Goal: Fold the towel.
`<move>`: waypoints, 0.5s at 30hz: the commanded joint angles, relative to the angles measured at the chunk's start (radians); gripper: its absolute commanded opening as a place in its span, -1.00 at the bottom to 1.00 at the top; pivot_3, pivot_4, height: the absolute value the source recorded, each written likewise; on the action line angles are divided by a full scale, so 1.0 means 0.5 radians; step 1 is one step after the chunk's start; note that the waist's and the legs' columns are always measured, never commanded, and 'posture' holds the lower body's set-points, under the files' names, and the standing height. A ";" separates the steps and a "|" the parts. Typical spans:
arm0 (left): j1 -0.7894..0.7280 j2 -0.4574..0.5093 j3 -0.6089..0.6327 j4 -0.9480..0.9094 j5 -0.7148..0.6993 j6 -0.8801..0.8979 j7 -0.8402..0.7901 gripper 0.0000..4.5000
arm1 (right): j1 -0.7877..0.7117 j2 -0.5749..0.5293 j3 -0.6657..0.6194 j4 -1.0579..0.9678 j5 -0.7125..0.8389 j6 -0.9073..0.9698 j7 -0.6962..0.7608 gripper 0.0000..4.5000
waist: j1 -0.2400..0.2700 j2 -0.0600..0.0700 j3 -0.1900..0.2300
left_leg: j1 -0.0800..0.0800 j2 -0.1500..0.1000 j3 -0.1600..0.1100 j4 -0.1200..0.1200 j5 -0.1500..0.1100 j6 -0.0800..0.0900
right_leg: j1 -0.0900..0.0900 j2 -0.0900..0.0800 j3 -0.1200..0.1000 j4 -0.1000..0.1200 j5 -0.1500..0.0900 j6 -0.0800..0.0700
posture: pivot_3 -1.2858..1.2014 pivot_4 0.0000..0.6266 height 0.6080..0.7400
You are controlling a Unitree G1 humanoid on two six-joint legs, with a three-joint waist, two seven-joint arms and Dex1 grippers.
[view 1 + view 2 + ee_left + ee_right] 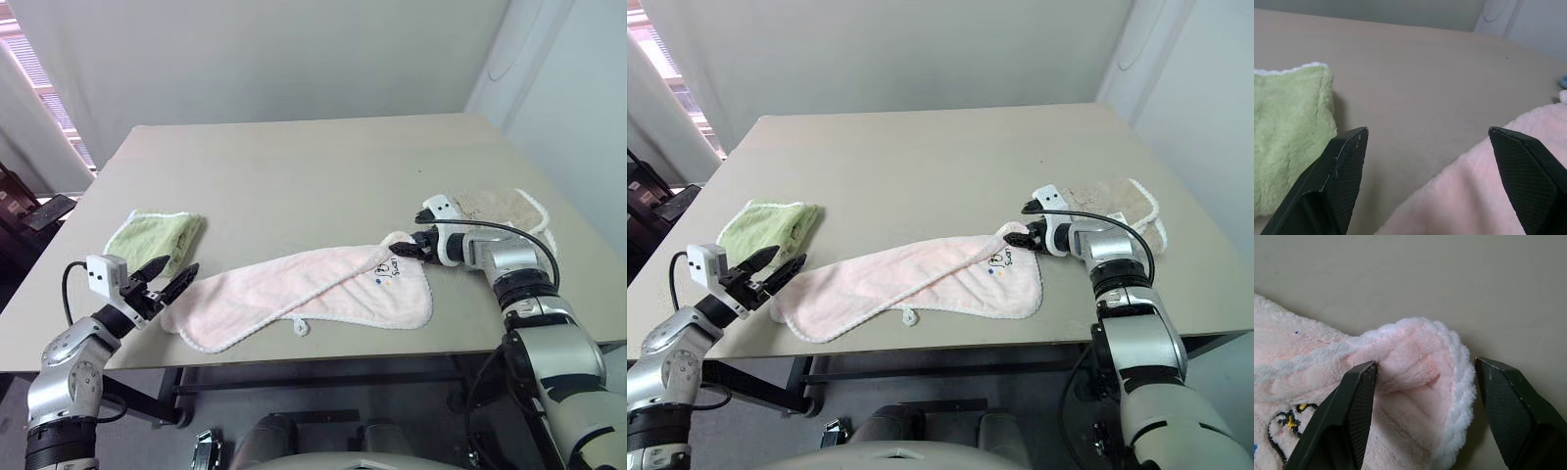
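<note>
**Both grippers at the towel's ends**

I am holding the left gripper (172,277) level, jaws wide, at the towel's (294,289) left end on the table (294,166). The right gripper (1425,377), angling downward, is straddling the raised right corner, jaws apart.

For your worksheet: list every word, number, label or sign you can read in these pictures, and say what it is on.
No text can be read for certain.
Pink towel: a small dark embroidered motif with what may be letters, too small to read; the right wrist view shows its dark outline with a yellow spot, no letters.
</note>
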 commanded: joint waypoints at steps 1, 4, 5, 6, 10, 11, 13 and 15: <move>0.010 0.006 0.063 -0.097 -0.020 -0.039 0.016 0.85 | -0.112 0.031 -0.022 0.062 -0.018 -0.070 -0.005 0.47 | 0.000 0.000 0.000 | 0.000 0.000 0.000 0.000 0.000 0.000 | 0.000 0.000 0.000 0.000 0.000 0.000 | 0.03 -1.00 1.00; 0.043 0.010 0.081 -0.126 -0.035 -0.032 0.024 0.85 | -0.142 0.072 -0.050 0.121 -0.020 -0.151 -0.057 0.47 | -0.003 0.000 0.000 | 0.000 0.000 0.000 0.000 0.000 -0.001 | 0.000 0.000 0.000 0.002 0.000 0.000 | 0.03 -1.00 1.00; 0.053 0.011 0.088 -0.135 -0.039 -0.030 0.025 0.85 | -0.149 0.080 -0.057 0.134 -0.018 -0.173 -0.066 0.47 | -0.003 0.001 0.000 | 0.001 0.000 0.000 0.000 0.000 -0.001 | 0.000 0.000 0.001 0.002 0.000 0.000 | 0.03 -1.00 1.00; 0.062 0.014 0.095 -0.140 -0.039 -0.030 0.028 0.85 | -0.157 0.086 -0.062 0.147 -0.015 -0.186 -0.067 0.47 | -0.003 0.001 0.000 | 0.001 0.000 0.000 0.000 0.000 -0.001 | 0.000 0.000 0.001 0.002 0.000 0.000 | 0.03 -1.00 1.00; 0.088 0.016 0.113 -0.153 -0.030 -0.028 0.032 0.85 | -0.163 0.094 -0.069 0.174 -0.021 -0.261 -0.084 0.21 | -0.002 0.001 0.000 | 0.001 0.000 0.000 0.000 0.000 -0.001 | -0.001 0.001 0.001 0.003 0.000 0.000 | 0.03 -1.00 1.00; 0.092 0.016 0.117 -0.155 -0.032 -0.026 0.029 0.85 | -0.161 0.096 -0.073 0.173 -0.017 -0.272 -0.083 0.03 | -0.002 0.001 0.000 | 0.001 0.000 0.000 0.000 0.000 -0.001 | -0.001 0.001 0.001 0.003 0.000 -0.001 | 0.03 -1.00 1.00; 0.096 0.017 0.124 -0.162 -0.034 -0.023 0.029 0.85 | -0.151 0.101 -0.088 0.161 -0.003 -0.303 -0.087 -0.27 | -0.002 0.001 0.000 | 0.001 0.000 0.000 0.000 0.000 -0.001 | -0.001 0.001 0.001 0.003 0.000 -0.001 | 0.03 -1.00 1.00; 0.100 0.015 0.129 -0.169 -0.038 -0.019 0.030 0.85 | -0.144 0.106 -0.108 0.157 0.004 -0.328 -0.105 -0.60 | -0.002 0.001 0.000 | 0.001 0.000 0.000 0.000 0.001 -0.001 | -0.001 0.001 0.001 0.003 0.000 -0.001 | 0.03 -1.00 1.00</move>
